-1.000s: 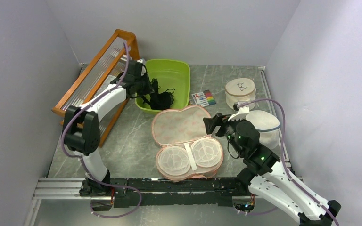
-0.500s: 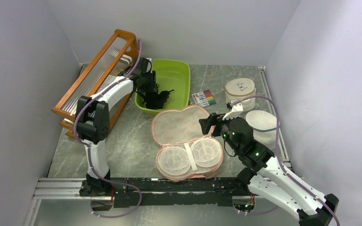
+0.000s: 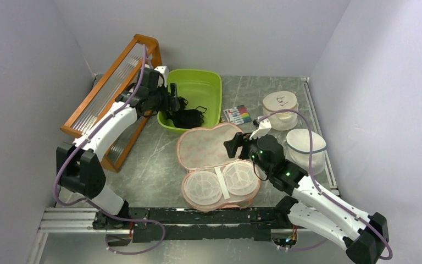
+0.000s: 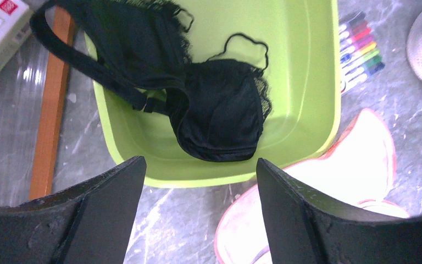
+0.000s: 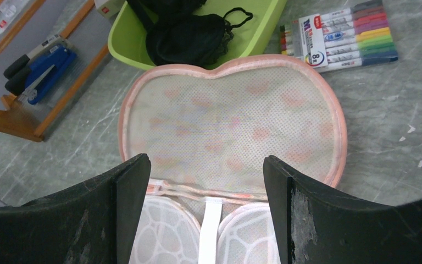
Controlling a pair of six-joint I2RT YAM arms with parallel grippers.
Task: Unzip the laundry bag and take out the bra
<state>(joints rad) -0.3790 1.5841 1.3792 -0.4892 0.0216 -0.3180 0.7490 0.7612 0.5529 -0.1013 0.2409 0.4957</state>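
The laundry bag (image 3: 211,147) lies unzipped and spread open mid-table, its peach lid flat and its white mesh cups (image 3: 220,184) facing up. The black lacy bra (image 3: 188,116) lies in the green basin (image 3: 209,88), one strap draped over the near-left rim. My left gripper (image 3: 171,104) hovers open by that rim; in the left wrist view the bra (image 4: 214,110) lies beyond the open left gripper (image 4: 199,165), untouched. My right gripper (image 3: 233,147) hangs open over the bag's right side; the right wrist view shows the right gripper (image 5: 206,165) above the bag's hinge (image 5: 231,115), holding nothing.
A wooden rack (image 3: 110,88) leans along the left wall, with a blue stapler (image 5: 38,66) on its lower shelf. A pack of markers (image 3: 237,114) lies right of the basin. Two round white lidded tubs (image 3: 279,107) (image 3: 306,146) stand at the right.
My left gripper has opened and let go of the bra, which now rests in the green basin; the arm drew back left. My right gripper has slid left over the bag, still open.
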